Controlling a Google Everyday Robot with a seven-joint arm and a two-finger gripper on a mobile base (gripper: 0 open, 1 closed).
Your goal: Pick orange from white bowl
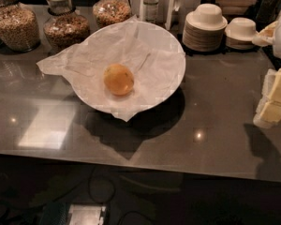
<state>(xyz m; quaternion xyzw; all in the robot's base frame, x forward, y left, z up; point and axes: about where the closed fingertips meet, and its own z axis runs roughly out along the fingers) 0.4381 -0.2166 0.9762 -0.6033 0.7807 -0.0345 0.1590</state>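
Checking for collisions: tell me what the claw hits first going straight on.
Probably the countertop: the claw, at the right edge, seems angled down, well right of the white bowl. Depth is unclear.

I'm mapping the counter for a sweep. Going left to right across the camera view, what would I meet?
Leftmost grain jar → orange in the white bowl → tall plate stack → smaller plate stack → gripper at the right edge.

The orange (118, 79) lies in the white bowl (171, 48) on the bench (225, 130), jars (65, 25) behind, my hand (274, 99) off right.
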